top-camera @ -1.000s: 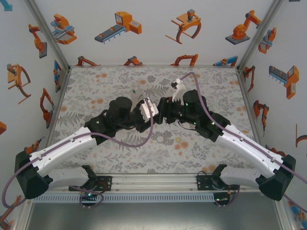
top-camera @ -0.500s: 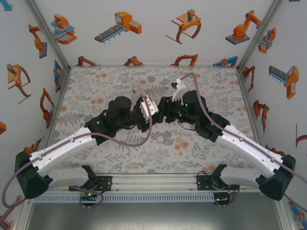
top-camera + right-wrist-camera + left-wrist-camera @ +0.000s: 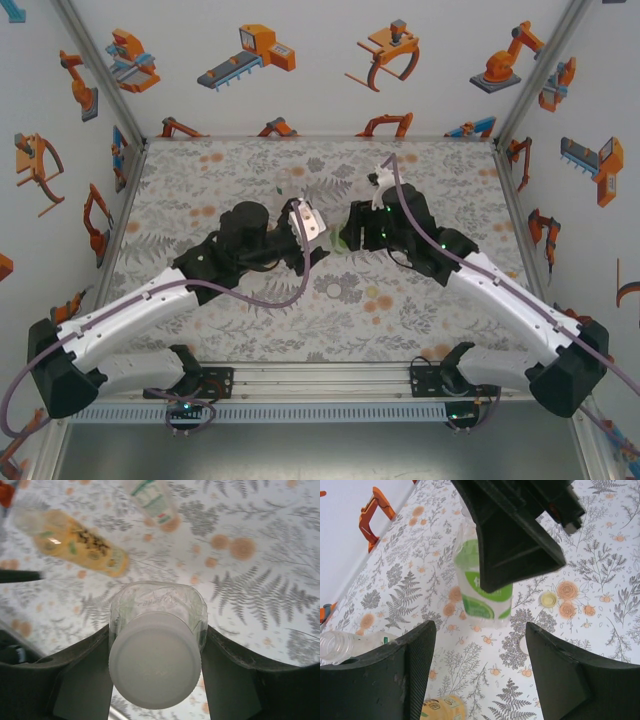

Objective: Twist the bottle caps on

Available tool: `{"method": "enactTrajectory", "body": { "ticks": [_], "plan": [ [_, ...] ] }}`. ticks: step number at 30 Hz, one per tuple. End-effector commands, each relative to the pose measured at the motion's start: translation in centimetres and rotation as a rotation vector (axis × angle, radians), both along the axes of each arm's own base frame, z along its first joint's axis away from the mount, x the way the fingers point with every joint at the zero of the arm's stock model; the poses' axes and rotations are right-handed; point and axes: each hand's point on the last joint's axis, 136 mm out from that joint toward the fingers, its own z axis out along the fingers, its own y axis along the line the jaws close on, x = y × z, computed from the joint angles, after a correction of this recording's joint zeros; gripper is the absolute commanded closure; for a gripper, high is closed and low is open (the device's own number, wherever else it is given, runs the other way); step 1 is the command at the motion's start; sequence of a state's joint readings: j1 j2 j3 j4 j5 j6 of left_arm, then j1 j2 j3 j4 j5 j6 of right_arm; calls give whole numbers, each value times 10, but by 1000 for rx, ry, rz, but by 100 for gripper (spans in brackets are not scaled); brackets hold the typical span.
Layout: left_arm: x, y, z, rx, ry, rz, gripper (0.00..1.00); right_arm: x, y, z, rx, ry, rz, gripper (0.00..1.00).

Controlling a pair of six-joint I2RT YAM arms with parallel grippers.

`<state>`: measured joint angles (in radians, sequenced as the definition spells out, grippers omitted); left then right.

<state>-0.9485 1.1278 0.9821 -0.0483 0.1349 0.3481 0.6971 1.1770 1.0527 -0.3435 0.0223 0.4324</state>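
My right gripper (image 3: 157,630) is shut on the short green bottle (image 3: 158,605), held above the table with a white cap (image 3: 155,662) on its neck facing the camera. In the left wrist view the green bottle (image 3: 485,595) hangs under the right gripper's black fingers (image 3: 515,545). My left gripper (image 3: 479,626) is open and empty, a short way back from it. The amber bottle (image 3: 75,547) and the slim clear bottle (image 3: 150,497) lie on the table. In the top view the right gripper (image 3: 350,232) holds the green bottle (image 3: 345,240) mid-table.
A small yellow cap (image 3: 548,599) and a white cap (image 3: 333,290) lie loose on the floral table (image 3: 200,170). The clear bottle (image 3: 345,647) lies toward the back wall. White walls with orange robot pictures close the table in.
The two grippers have come apart: my left gripper has stayed in place, open, and the right arm has shifted slightly while keeping hold of the green bottle.
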Motion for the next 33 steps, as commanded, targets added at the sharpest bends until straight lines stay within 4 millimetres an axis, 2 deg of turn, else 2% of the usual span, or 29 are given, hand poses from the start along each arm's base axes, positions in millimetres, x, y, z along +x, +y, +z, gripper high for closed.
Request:
{"method": "enactTrajectory", "body": {
  "ticks": [1,8,14,22,27,33],
  "plan": [
    [-3,8,8,-34,9,22,32,20,-26,-22,-113,7,-55,51],
    [-10,22,10,-45,31,43,32,64,-63,-40,-219,10,-146,52],
    [-19,43,18,-64,36,81,31,102,-90,-58,-304,9,-200,51],
    [-33,71,24,-87,61,116,29,149,-120,-82,-299,45,-274,51],
    [-35,80,25,-100,67,142,28,168,-133,-96,-320,51,-305,51],
    [-36,86,29,-115,67,157,28,174,-135,-113,-346,76,-300,50]
  ]
}}
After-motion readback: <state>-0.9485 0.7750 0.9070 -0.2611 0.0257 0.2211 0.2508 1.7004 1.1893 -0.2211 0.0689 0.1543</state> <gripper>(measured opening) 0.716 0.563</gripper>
